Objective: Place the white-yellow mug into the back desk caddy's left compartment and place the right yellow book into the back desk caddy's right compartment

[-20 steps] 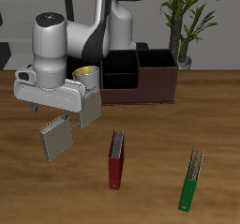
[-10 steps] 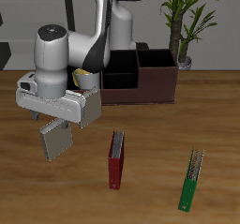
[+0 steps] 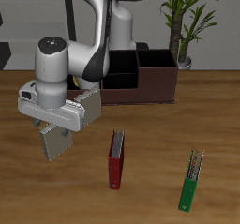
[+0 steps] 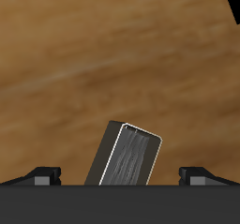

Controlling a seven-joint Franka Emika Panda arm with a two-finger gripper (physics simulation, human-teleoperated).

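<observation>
The right yellow book renders grey with a dark edge and stands upright on the wood near the table's side. My gripper hangs just above it, open, with nothing held. In the wrist view the book sits at a slant between the two wide-apart fingertips. The back desk caddy, a dark reddish-brown box with black wells, stands farther back beside the robot's base. My arm partly hides the white-yellow mug in the exterior view, and the mug is out of the wrist view.
A red book stands near the middle of the table and a green book closer to the front edge. A potted plant stands behind the caddy's far end.
My hand has dropped lower toward the grey-looking book and my arm now partly covers the mug in the caddy. The books and caddy have not moved.
</observation>
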